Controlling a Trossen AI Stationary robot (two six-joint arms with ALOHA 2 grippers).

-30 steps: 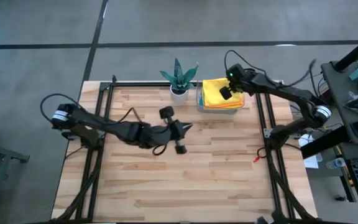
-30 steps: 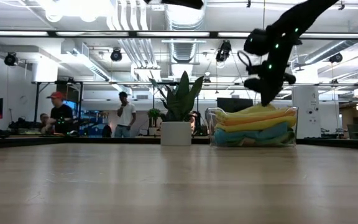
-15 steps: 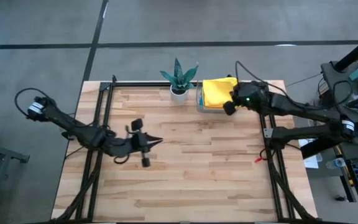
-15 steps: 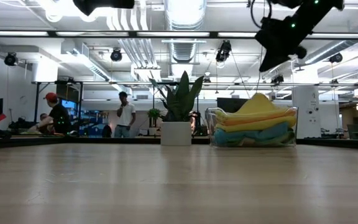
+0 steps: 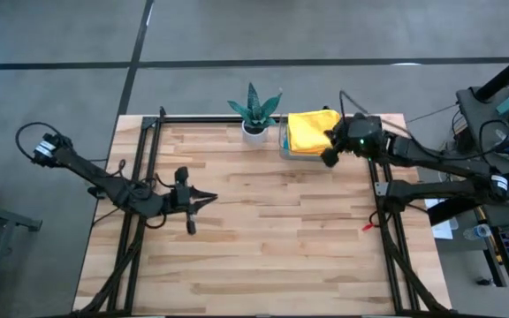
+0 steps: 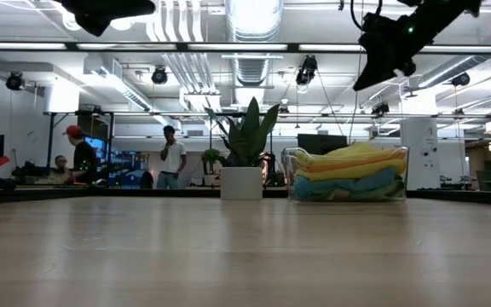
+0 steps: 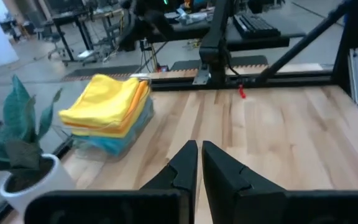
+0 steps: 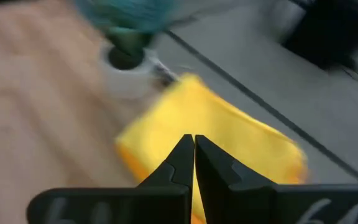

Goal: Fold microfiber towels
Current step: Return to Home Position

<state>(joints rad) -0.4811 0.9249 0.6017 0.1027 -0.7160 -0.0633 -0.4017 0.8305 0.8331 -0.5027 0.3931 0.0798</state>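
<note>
Microfiber towels (image 5: 311, 131): stacked in tray (image 6: 288, 166), far right. Left jaws, right jaws: together, empty, withdrawn from tray. Folding judged complete.

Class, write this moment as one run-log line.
towels: stacked in tray | left tool: shut, above table | right tool: shut, above tray

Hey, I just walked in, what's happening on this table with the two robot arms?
Nothing is being handled right now. The folded microfiber towels sit stacked in the clear tray at the far edge of the table, beside the potted plant, a yellow one on top. The right gripper hovers by the tray, shut and empty. The left gripper hangs over bare wood on the left side, also shut and empty.
</note>
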